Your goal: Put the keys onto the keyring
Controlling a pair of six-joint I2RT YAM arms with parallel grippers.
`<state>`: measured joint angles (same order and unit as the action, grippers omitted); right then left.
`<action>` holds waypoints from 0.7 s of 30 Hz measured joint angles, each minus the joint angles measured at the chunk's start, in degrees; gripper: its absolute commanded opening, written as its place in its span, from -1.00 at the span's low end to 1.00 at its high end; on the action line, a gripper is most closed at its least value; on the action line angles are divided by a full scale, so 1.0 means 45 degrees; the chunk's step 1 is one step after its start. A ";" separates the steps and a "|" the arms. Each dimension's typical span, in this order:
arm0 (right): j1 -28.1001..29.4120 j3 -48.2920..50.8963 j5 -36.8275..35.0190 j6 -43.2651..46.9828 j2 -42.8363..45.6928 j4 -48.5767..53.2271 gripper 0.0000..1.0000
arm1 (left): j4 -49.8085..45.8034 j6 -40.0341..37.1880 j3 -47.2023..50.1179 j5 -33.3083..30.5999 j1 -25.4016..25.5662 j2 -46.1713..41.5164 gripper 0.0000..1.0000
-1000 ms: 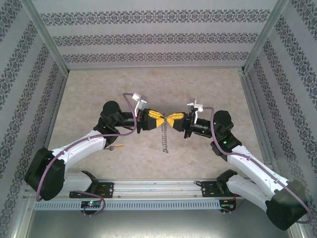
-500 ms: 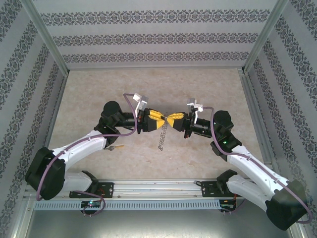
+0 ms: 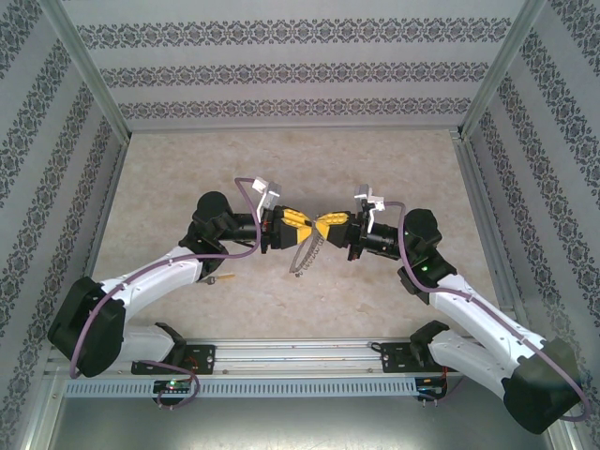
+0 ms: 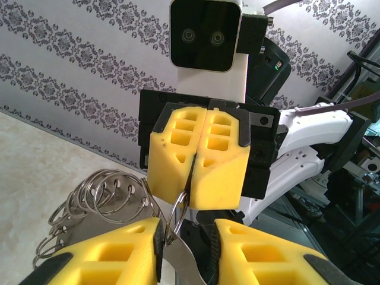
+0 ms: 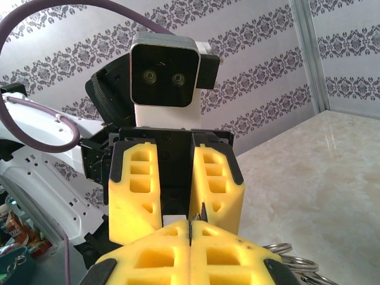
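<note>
The right gripper [image 4: 195,200] is pressed together, and one loop of the keyring [image 4: 95,199] is pinched at its yellow fingertips. In the right wrist view the same gripper [image 5: 189,230] is seen closed, with a thin sliver of metal caught at the seam. The left gripper [image 5: 175,217] is set tip to tip against it, with its fingers [image 5: 133,190] held partly apart. A loop of the keyring is seen passing through that gap, but whether it is touched cannot be told.

From above, the keyring [image 3: 307,253] is seen as a string of grey coils. It is hung from the meeting point of the right gripper [image 3: 322,225] and the left gripper [image 3: 302,230], and slanted toward the left arm. A small key [image 3: 225,277] is laid on the tabletop [image 3: 281,159], well apart from the keyring on the left arm's side.
</note>
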<state>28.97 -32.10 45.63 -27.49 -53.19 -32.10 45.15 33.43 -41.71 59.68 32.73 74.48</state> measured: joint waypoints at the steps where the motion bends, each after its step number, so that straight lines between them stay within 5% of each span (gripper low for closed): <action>1: 0.0000 0.0000 0.0005 -0.0010 -0.0024 -0.0034 -1.00 | 0.0019 0.0000 0.0000 -0.0019 0.0029 0.0015 -0.45; 14: 0.0005 0.0010 0.0010 -0.0185 -0.0049 -0.0170 -1.00 | 0.0223 0.0010 0.0083 -0.0092 0.0068 0.0039 -0.69; 21: 0.0005 0.0068 0.0005 -0.0185 -0.0049 -0.0253 -1.00 | 0.0656 0.0049 0.0277 -0.0364 0.0068 0.0053 -1.00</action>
<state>28.99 -31.79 45.65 -28.32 -53.41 -33.23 48.10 33.65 -40.47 58.04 33.04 74.72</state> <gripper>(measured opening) 0.065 0.053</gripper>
